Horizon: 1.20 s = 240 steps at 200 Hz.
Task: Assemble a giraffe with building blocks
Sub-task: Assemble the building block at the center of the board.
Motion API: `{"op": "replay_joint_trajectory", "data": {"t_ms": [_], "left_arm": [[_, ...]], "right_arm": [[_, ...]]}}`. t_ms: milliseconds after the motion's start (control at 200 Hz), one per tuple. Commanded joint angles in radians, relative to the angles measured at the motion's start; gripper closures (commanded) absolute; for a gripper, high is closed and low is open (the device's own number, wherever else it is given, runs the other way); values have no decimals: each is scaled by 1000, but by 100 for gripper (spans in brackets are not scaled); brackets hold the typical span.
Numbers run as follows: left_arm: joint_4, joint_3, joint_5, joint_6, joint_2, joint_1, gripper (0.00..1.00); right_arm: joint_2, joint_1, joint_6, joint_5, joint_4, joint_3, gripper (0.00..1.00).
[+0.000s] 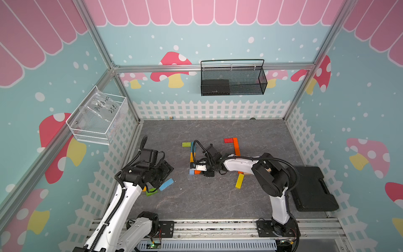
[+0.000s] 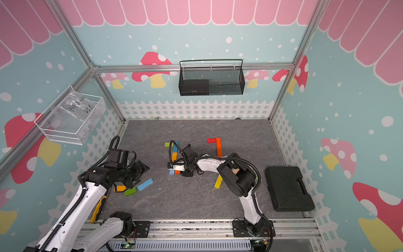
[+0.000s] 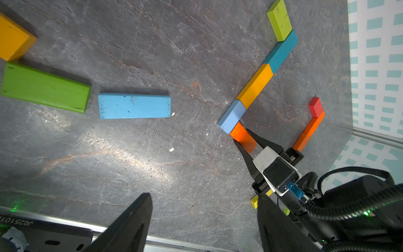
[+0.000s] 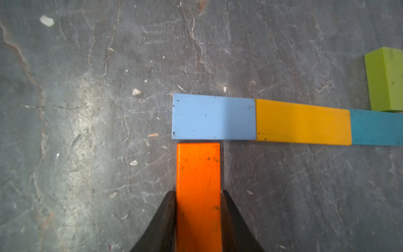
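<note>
Right end effector (image 4: 198, 192) gripping orange block (image 4: 198, 165) beside light-blue block (image 4: 213, 116), left end effector (image 3: 204, 196) open

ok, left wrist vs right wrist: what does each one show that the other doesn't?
Left wrist only: the loose green block, the loose blue block, the red block at the end of an orange row, and the right gripper seen from outside.
Right wrist only: no extra objects, just a close look at its fingers against the long sides of the orange block.
Both: that orange block end-on to the pale blue block, then the yellow block, teal block and lime block.
</note>
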Motion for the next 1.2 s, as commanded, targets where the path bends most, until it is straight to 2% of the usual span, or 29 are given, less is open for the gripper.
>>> {"op": "replay_joint_trajectory", "data": {"t_ms": [0,1066,1196], "left_arm": [[-14,6,0,19,-12,7,21],[-38,7,3,44,-31,43,21],[-40,7,5,47,-29,46,21]], "right_arm": [[36,4,-5,0,-80,-2,67],[36,30,25,18,-60,12,68],[32,32,27,22,-61,9,65]]}}
